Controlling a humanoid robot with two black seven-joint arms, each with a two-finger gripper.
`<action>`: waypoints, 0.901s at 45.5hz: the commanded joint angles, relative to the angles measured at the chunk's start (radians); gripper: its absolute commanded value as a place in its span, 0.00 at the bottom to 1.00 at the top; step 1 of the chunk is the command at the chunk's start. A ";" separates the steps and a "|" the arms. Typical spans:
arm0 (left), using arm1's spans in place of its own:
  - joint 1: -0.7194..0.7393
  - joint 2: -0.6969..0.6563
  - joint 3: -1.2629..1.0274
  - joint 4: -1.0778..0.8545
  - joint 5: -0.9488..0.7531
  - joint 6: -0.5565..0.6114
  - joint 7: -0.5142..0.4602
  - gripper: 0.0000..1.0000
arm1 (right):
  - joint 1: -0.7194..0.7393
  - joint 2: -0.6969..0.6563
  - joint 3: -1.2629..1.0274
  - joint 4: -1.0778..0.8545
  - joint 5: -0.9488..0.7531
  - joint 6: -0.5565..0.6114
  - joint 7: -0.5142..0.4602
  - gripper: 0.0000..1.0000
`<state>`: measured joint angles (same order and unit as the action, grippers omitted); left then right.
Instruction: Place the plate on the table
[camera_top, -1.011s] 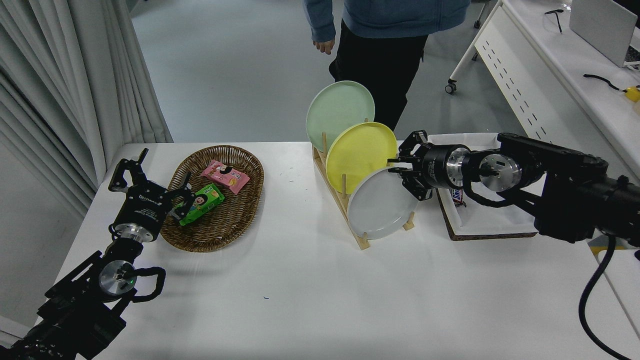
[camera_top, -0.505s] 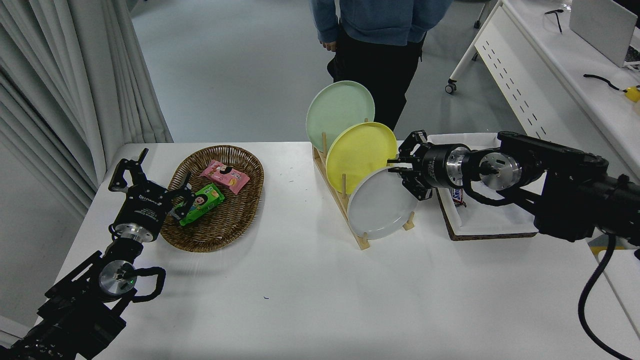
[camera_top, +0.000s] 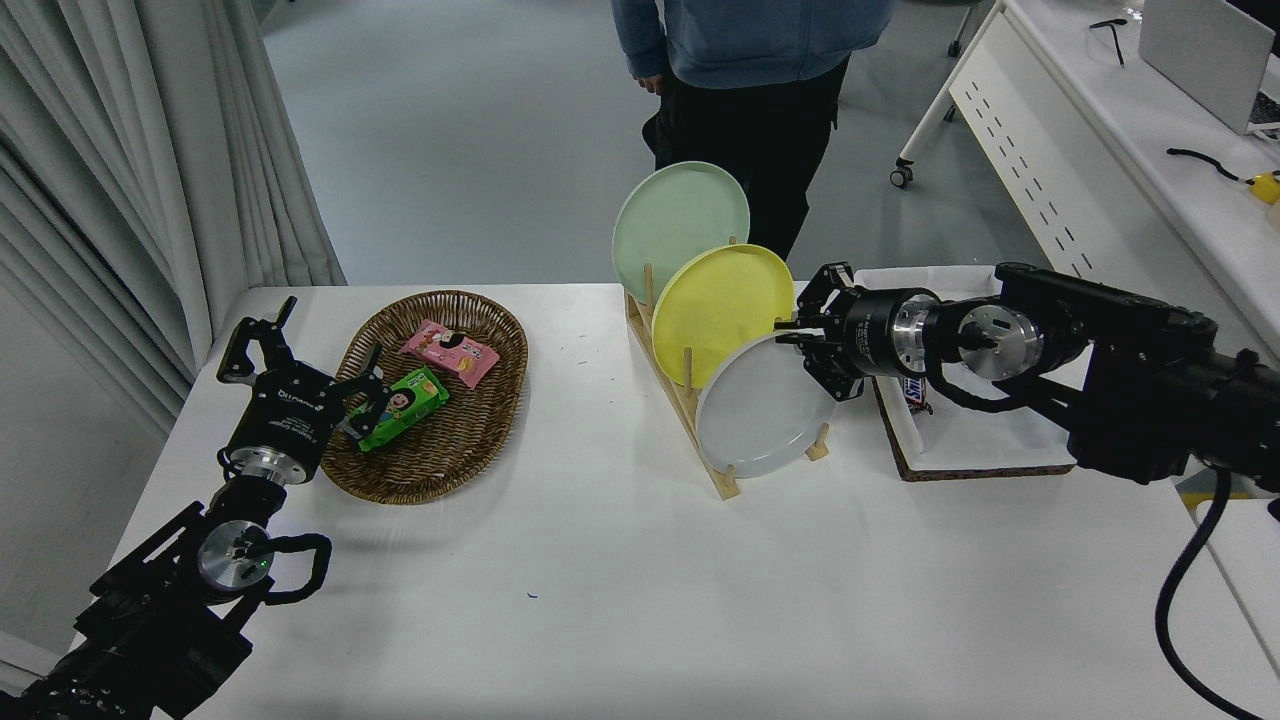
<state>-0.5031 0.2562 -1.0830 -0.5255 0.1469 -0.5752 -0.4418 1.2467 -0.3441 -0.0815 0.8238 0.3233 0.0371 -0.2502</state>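
The light grey plate (camera_top: 760, 412) stands tilted in the front slot of a wooden rack (camera_top: 690, 400) on the white table (camera_top: 640, 580). A yellow plate (camera_top: 720, 305) and a pale green plate (camera_top: 678, 225) stand behind it in the same rack. My right gripper (camera_top: 788, 332) reaches in from the right, and its fingers are closed together on the grey plate's upper right rim, just below the yellow plate's edge. The plate still rests in the rack. My left gripper (camera_top: 300, 345) is parked at the lower left, open, beside a basket.
A wicker basket (camera_top: 435, 395) with snack packets lies at the left. A white tray (camera_top: 965, 430) with a candy bar sits under my right arm. A person (camera_top: 760, 60) stands at the far side. A white desk (camera_top: 1120, 150) stands at the right.
The person at the far side has shifted a little. Both arms and the plates show no visible movement.
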 joint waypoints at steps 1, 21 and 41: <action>0.000 0.000 0.000 -0.001 0.000 0.000 0.000 1.00 | -0.001 0.000 0.000 0.000 -0.003 0.000 -0.001 0.05; 0.000 0.000 0.000 0.001 0.000 0.000 0.000 1.00 | 0.000 0.000 0.000 0.000 -0.003 0.001 -0.017 0.01; 0.000 0.000 0.000 -0.001 -0.001 0.000 0.000 1.00 | 0.005 -0.003 0.017 0.006 -0.003 0.013 -0.018 0.00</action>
<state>-0.5032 0.2562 -1.0830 -0.5259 0.1468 -0.5752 -0.4418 1.2481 -0.3447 -0.0792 0.8252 0.3206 0.0430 -0.2680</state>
